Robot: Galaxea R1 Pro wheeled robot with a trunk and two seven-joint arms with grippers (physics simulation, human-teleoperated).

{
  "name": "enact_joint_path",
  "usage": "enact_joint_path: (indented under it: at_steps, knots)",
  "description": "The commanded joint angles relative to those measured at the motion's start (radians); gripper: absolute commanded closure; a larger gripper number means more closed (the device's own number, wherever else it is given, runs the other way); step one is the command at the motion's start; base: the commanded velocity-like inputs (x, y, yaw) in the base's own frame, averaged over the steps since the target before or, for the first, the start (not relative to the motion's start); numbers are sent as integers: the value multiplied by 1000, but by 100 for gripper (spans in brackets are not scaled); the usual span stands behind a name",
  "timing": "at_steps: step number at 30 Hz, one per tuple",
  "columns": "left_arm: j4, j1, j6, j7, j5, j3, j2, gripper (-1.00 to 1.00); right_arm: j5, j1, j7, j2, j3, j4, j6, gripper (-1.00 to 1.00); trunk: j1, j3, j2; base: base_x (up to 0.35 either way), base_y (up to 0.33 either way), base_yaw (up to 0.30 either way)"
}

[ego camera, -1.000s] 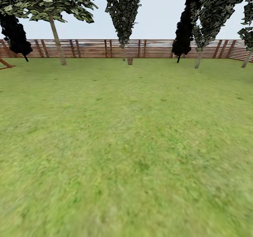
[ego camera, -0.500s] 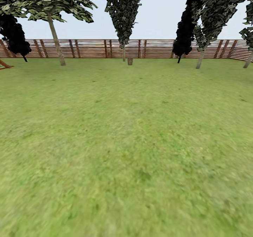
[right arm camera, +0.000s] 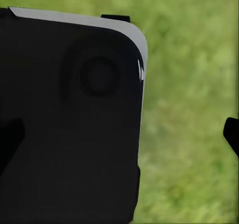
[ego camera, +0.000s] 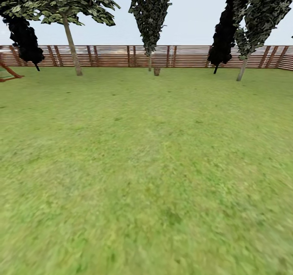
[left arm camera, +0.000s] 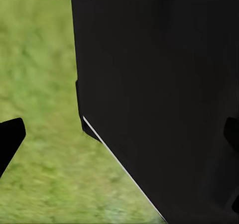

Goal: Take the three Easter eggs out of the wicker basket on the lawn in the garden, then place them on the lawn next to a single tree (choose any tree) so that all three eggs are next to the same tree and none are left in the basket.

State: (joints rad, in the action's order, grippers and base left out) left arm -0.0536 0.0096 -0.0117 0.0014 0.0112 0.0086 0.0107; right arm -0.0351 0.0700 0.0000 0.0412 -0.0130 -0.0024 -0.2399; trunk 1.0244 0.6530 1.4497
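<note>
the robot is facing a broad lawn (ego camera: 146,165) that is taking up most of the head view, with a brown slat fence (ego camera: 187,56) running across the upper part of the frame. the wicker basket (ego camera: 156,71) is showing as a small tan shape at upper centre, far off, just beside the trunk of a slender tree (ego camera: 149,61) in front of the fence. it appears to be standing upright, its long axis vertical and its opening facing up; the eggs are too small to tell from here. the basket is probably light and stiff. the eggs are likely smooth, rounded and apt to roll, so gripping each across its narrow middle looks soundest.

in both wrist views a dark part of the robot is blocking much of the frame over blurred grass, and whether either claw is spread or closed cannot be told.
</note>
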Motion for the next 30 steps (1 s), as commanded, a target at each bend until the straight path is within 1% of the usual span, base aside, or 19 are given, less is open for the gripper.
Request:
enact_joint_path:
  at_steps: [1,30]
  knots:
    - [-2,0,-1,0,1,1,0,-100,-4,1,0,0,-1,1,-3,-100,1,1,0,327,0,96]
    - [-2,1,-1,0,1,1,0,-100,-5,1,0,0,-1,1,-4,-100,1,1,0,327,0,4]
